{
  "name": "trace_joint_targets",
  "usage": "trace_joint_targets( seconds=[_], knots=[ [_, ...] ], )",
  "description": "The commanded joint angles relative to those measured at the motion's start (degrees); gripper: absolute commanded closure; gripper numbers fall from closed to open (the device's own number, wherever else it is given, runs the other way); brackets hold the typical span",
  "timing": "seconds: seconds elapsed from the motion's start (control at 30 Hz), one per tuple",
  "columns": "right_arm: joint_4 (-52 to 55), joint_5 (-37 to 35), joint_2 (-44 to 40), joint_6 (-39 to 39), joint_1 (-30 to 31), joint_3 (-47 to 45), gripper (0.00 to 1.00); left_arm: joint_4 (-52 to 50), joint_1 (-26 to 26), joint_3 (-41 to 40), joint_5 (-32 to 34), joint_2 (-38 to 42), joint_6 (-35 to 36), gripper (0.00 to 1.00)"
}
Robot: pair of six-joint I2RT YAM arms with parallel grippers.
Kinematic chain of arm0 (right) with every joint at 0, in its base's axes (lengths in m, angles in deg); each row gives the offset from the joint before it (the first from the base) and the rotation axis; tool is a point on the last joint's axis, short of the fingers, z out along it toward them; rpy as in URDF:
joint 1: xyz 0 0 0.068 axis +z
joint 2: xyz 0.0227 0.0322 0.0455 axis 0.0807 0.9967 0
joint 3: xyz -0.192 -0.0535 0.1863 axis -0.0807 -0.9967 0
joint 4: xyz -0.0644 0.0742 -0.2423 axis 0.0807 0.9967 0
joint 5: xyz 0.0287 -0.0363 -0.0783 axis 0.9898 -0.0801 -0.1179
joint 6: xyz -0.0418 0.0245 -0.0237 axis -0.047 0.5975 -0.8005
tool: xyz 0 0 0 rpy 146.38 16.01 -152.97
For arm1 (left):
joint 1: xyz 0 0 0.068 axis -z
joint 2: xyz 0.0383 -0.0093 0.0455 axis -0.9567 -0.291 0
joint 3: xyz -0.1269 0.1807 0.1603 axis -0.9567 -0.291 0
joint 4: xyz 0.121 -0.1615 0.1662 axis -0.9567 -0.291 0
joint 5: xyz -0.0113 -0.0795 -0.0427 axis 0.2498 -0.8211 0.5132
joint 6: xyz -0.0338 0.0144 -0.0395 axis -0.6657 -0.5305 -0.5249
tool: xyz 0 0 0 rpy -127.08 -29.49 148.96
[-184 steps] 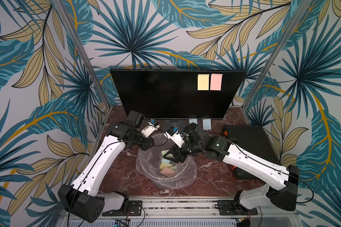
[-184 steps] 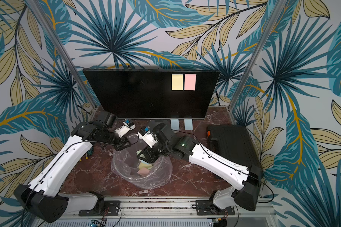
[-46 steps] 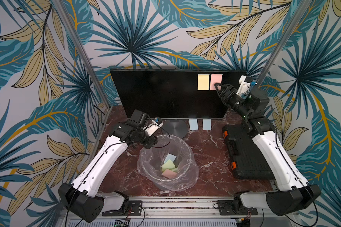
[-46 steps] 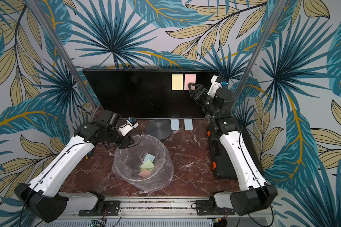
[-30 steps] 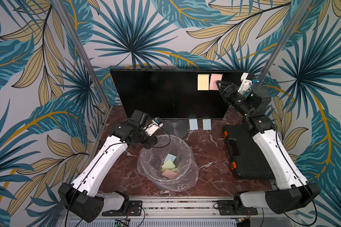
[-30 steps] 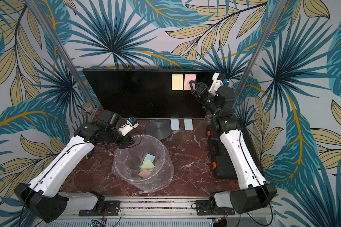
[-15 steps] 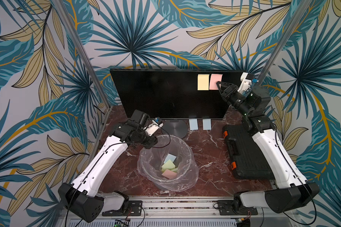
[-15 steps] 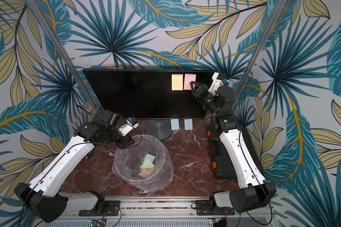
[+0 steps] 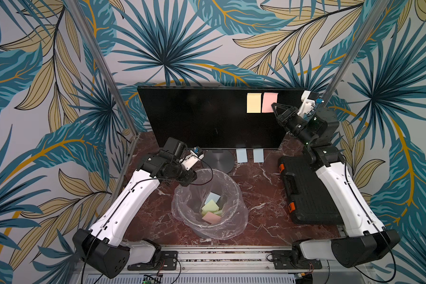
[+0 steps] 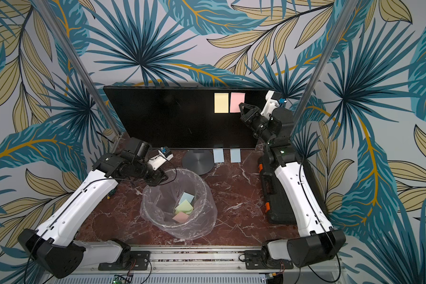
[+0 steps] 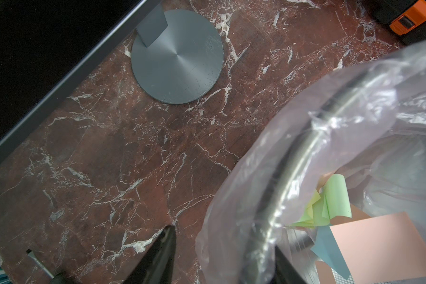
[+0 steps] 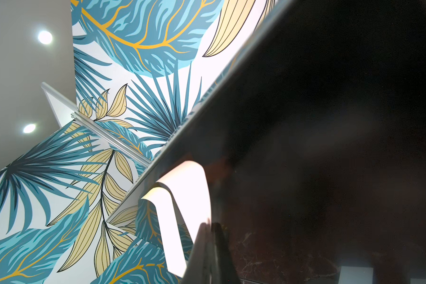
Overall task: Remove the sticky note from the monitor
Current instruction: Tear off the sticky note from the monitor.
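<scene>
The monitor [image 9: 194,118] stands at the back on its round grey base [image 11: 177,56], screen dark. A yellow sticky note [image 9: 253,102] and a pink sticky note [image 9: 268,100] hang side by side on its upper right. My right gripper [image 9: 273,105] is raised to the screen and shut on the pink note's lower right edge. The right wrist view shows that note [image 12: 194,191] curling off the glass at my closed right gripper [image 12: 210,225]. My left gripper [image 11: 223,248] is low and open. One finger is outside the bin's rim and one inside.
A clear-bagged bin [image 9: 241,211] at table centre holds several loose notes. A black case [image 9: 305,194] with orange latches lies on the right under my right arm. Two pale blue notes [image 9: 241,155] hang from the monitor's bottom edge. A screwdriver [image 11: 40,263] lies by the left arm.
My right gripper's jaws have shut on the pink note's edge over the last second. The arm itself has hardly shifted. The left arm and the bin have stayed put.
</scene>
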Motion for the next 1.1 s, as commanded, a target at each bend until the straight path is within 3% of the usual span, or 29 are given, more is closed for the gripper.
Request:
trace_joint_targets(
  seconds=[0.0, 0.77, 1.07],
  knots=[
    [0.5, 0.1, -1.9, -1.7, -0.1, 0.9, 1.00, 0.2, 0.1, 0.0, 0.7, -0.3, 0.7, 0.47],
    [-0.2, 9.6, -8.8, -5.7, 0.0, 2.5, 1.00, 0.2, 0.1, -0.2, 1.3, -0.4, 0.6, 0.47],
    [8.7, 14.7, -15.1, -10.3, 2.9, -4.4, 1.00, 0.0, 0.1, 0.1, 2.2, -0.6, 1.0, 0.47]
  ],
)
